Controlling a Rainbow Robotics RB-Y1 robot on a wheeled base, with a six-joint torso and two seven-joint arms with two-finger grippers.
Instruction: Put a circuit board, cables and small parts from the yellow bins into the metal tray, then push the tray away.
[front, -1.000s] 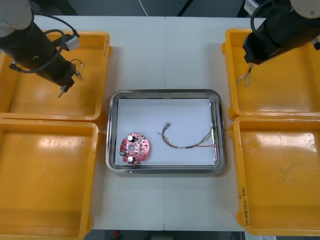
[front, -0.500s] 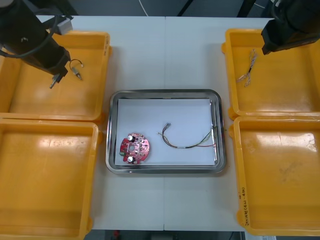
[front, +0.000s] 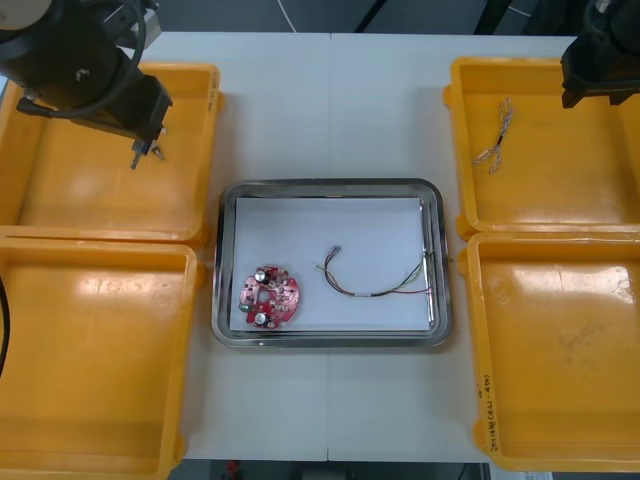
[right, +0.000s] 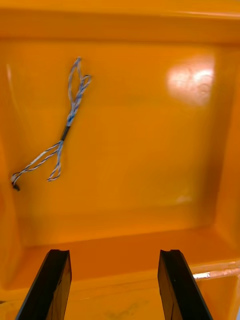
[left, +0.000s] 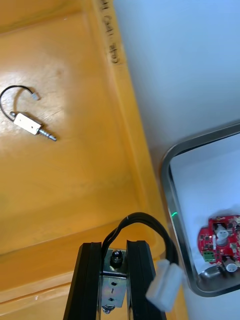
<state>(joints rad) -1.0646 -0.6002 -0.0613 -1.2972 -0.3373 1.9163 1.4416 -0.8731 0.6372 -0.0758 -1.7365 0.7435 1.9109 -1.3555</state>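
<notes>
Small metal part (left: 114, 285) between left fingers (left: 90, 280), right fingers (right: 50, 285) wide over blue-white cable (right: 65, 135), bin (left: 125, 100) writing unreadable

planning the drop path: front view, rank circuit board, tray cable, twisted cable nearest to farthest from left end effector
From left end effector, over far left bin:
1. circuit board, metal tray's left end
2. red and yellow cable, tray's right half
3. twisted blue and white cable, far right bin

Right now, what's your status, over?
Left gripper shut on metal part over far left bin. Right gripper open over far right bin, blue-white cable inside. Tray holds board, red-yellow cable.
</notes>
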